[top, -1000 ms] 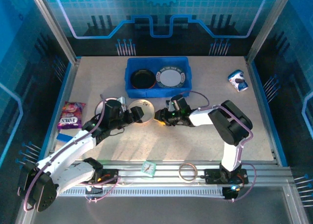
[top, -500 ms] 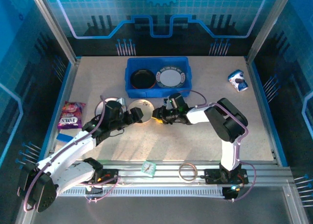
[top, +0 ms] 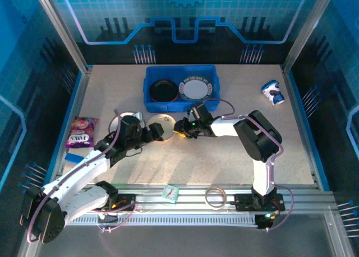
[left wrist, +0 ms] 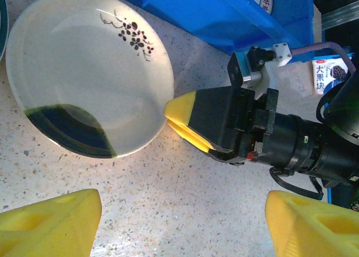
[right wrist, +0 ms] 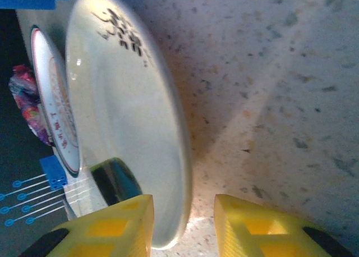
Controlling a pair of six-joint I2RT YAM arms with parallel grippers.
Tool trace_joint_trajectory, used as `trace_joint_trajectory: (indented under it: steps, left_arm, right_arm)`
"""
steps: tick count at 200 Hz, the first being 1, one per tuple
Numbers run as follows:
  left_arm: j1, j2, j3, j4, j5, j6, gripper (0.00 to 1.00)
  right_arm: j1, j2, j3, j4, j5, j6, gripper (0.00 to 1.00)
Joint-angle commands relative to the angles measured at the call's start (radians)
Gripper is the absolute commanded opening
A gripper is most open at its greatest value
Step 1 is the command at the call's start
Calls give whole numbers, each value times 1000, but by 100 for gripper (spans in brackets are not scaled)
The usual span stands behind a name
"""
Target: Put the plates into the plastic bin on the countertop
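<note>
A cream plate (top: 163, 126) with a dark berry sprig lies on the countertop (top: 224, 156) in front of the plastic bin (top: 180, 104). The bin holds a black plate (top: 163, 91) and a white plate with a dark patterned rim (top: 196, 89). My right gripper (top: 182, 128) is closing, low at the cream plate's right edge. Its fingers (right wrist: 106, 229) straddle the rim of that plate (right wrist: 123, 128), with a gap on the outer side. My left gripper (top: 152, 132) hovers open over bare counter just near of the cream plate (left wrist: 84, 72). Another plate (top: 116, 124) lies partly under the left arm.
A purple snack bag (top: 81, 132) lies at the left edge and a blue-white packet (top: 273, 92) at the far right. A tape ring (top: 215, 197) and a small clock (top: 170, 193) sit on the front rail. A red-rimmed white plate (right wrist: 53, 116) lies left of the cream one.
My right gripper has edged along at the cream plate's edge and its jaws have narrowed around the rim. The left arm has stayed put.
</note>
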Motion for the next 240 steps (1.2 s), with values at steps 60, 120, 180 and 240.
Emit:
trace_joint_trajectory:
  steps: [60,120,180,240]
  left_arm:
    - [-7,-30,-36,-12,-38,13,78]
    - [-5,-33,-44,-17,-47,16,78]
    - [-4,-32,-53,-20,-56,17,78]
    - [1,-29,-57,-18,-59,23,78]
  right_arm:
    - [25,59,56,-46,40,-18,32]
    - [42,91,119,-106,57,-43,30]
    - [44,104,117,-113,64,-41,26]
    - [39,88,80,-105,76,-44,17]
